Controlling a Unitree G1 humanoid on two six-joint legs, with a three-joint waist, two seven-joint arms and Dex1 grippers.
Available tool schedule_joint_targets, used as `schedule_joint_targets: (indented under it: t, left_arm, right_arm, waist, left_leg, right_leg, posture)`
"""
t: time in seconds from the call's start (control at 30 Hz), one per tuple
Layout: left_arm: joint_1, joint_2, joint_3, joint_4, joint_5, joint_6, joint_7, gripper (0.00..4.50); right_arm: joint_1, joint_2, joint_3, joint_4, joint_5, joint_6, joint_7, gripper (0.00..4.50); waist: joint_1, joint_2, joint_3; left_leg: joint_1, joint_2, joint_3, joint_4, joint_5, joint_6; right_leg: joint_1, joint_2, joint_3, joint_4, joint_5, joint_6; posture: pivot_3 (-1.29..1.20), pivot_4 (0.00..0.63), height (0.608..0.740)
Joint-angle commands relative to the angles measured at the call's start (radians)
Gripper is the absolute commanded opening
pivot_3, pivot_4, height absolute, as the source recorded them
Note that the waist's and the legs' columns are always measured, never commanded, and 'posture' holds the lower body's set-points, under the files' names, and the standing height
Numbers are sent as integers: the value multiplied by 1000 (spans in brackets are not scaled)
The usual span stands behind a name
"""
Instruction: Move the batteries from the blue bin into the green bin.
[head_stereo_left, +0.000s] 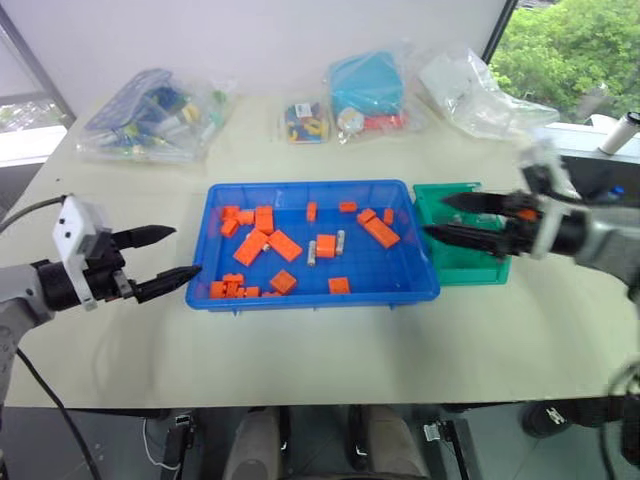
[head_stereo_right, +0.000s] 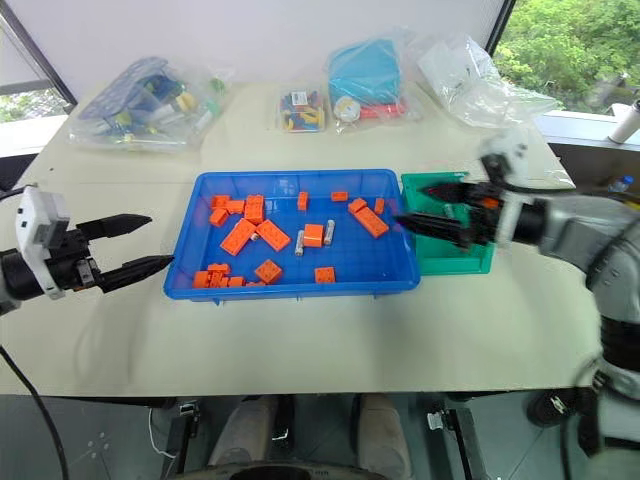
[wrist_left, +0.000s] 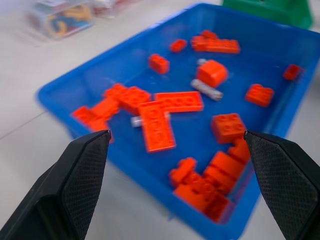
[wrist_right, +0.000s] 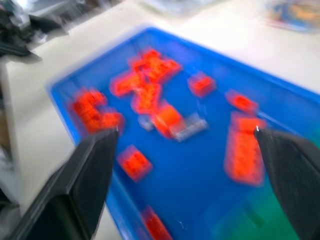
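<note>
The blue bin (head_stereo_left: 300, 186) lies mid-table, holding several orange bricks (head_stereo_left: 251, 246) and two small silver batteries (head_stereo_left: 311, 250) (head_stereo_left: 340, 240) near its middle. The left wrist view shows a battery (wrist_left: 206, 90) among the bricks. The green bin (head_stereo_left: 475, 268) stands against the blue bin's right end. My right gripper (head_stereo_left: 436, 217) hangs open above the green bin, its tips pointing at the blue bin's right rim, holding nothing. My left gripper (head_stereo_left: 185, 250) stands open and empty just outside the blue bin's left end, pointing at it.
Clear plastic bags of parts lie along the back of the table: one at the left (head_stereo_left: 150, 115), a small one (head_stereo_left: 305, 120), one with a teal box (head_stereo_left: 368, 90), and an empty-looking one (head_stereo_left: 480, 90). A white cylinder (head_stereo_left: 620, 130) stands beyond the right edge.
</note>
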Motion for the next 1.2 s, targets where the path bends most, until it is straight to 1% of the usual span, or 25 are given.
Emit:
schedule_joint_targets:
  t: [0.03,0.13,0.17,0.23,0.3,0.37,0.47,0.7,0.9,1.03,1.2]
  left_arm:
    - [-8,17,-4,-35,-5,-12,-10,4500]
    - [-21,11,-21,-21,14,-23,-1,4500]
    - [-21,10,-21,-17,17,-26,2,4500]
    - [-16,10,-14,-9,22,-28,5,4500]
    - [-8,13,0,-7,25,-30,6,4500]
    - [-7,15,8,-9,24,-27,11,4500]
    - [-1,12,20,-23,26,-27,25,4500]
    - [8,9,39,-56,14,-13,59,4500]
    - [-1,17,48,-67,2,0,77,4500]
    - [-9,23,53,-64,2,4,84,4500]
    - [-6,17,57,-69,2,4,96,4500]
  right_arm:
    - [-170,198,37,102,24,191,-210,4465]
    - [-236,389,82,198,-15,255,-316,4465]
    - [-244,438,111,221,-34,263,-341,4465]
    - [-245,503,166,251,-77,245,-369,4465]
    - [-245,566,187,301,-96,258,-389,4465]
    - [-250,610,186,348,-110,266,-405,4465]
    - [-277,681,149,465,-141,249,-449,4465]
    - [-399,779,28,790,-203,150,-530,4465]
    - [-471,826,-35,993,-242,48,-563,4465]
    - [-491,851,-50,1068,-263,3,-567,4465]
    - [-501,861,-34,1097,-291,-28,-538,4465]
  waist:
    - [-2,0,0]
    - [13,0,0]
    - [12,0,0]
    - [8,0,0]
    - [7,0,0]
    - [9,-1,0]
    - [5,-1,0]
    - [1,-1,0]
    - [-5,-1,0]
    - [-10,-1,-1]
    - [-22,-1,-1]
  left_leg:
    - [-1,0,0,-1,0,0]
    - [-3,-1,-1,-2,0,0]
    - [-4,-1,-1,-2,0,0]
    - [-6,-2,0,-1,0,0]
    - [-6,-3,1,1,0,0]
    - [-6,-3,0,1,0,0]
    - [-5,-3,0,1,0,0]
    - [-5,-3,0,0,0,0]
    - [-4,-2,0,-1,0,0]
    - [-4,-2,0,-1,0,0]
    - [-2,-2,-2,-2,0,0]
  right_leg:
    - [-1,0,0,1,0,0]
    - [-4,0,-1,5,0,0]
    - [-4,0,-2,5,1,1]
    - [-5,0,-2,4,2,3]
    - [-4,-1,-2,4,2,3]
    - [-4,-1,-2,5,2,3]
    - [-3,0,-3,5,2,3]
    - [-4,2,-3,5,3,4]
    - [-4,2,-3,5,3,3]
    - [-3,3,-3,5,3,3]
    - [-2,3,-3,5,2,3]
  posture:
    - [0,150,736]
    - [0,150,736]
    - [0,150,736]
    - [0,150,736]
    - [0,150,736]
    - [0,150,736]
    - [0,150,736]
    - [0,150,736]
    - [0,150,736]
    - [0,150,736]
    - [0,150,736]
